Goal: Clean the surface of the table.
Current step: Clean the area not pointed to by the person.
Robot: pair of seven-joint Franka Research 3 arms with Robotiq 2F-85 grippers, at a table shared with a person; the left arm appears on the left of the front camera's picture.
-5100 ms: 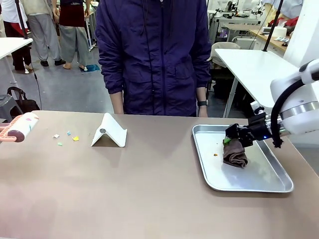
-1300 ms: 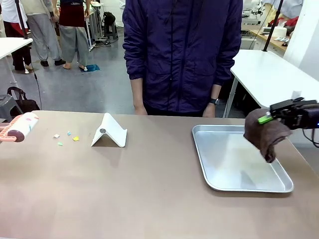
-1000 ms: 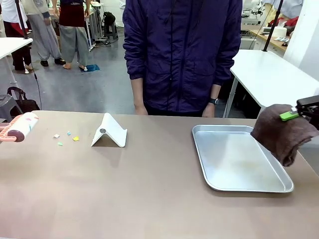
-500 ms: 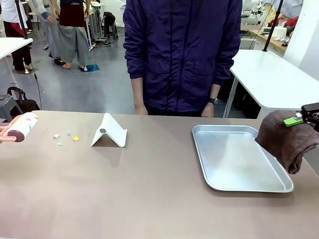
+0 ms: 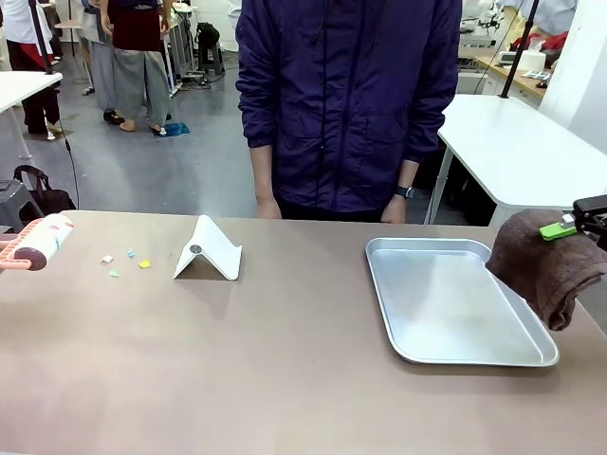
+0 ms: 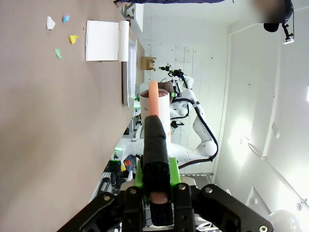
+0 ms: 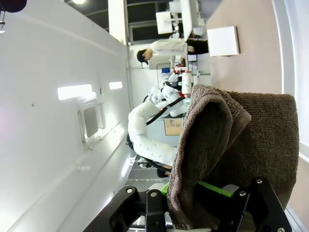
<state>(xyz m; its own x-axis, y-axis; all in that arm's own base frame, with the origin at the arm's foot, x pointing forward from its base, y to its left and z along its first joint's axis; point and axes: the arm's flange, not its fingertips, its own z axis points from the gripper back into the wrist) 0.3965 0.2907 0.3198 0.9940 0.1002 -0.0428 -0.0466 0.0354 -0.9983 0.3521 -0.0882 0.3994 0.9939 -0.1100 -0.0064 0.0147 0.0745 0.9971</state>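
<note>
The brownish-tan table [image 5: 285, 360] spans the front view. Near its far left lie a few small coloured paper scraps [image 5: 125, 261], which also show as scraps [image 6: 60, 36] in the left wrist view. My left gripper [image 6: 155, 193] is shut on the black-and-pink handle of a lint roller [image 6: 155, 108]; the roller [image 5: 43, 242] hovers at the table's left edge. At the right edge my right gripper [image 5: 572, 226] is shut on a folded brown cloth [image 5: 545, 265], which hangs just above the tray's right rim. In the right wrist view the cloth [image 7: 231, 145] drapes over the fingers of that gripper [image 7: 207, 193].
A silver metal tray [image 5: 417, 351] lies at the right with nothing in it. A white folded stand [image 5: 209, 248] sits left of centre, close to the scraps. A person in a dark blue jacket [image 5: 346, 104] stands at the far edge, hands down. White-topped tables stand behind.
My right gripper has lifted the brown cloth out of the tray and carried it right, past the tray's rim; in the last half second it held still. The roller has not moved.
</note>
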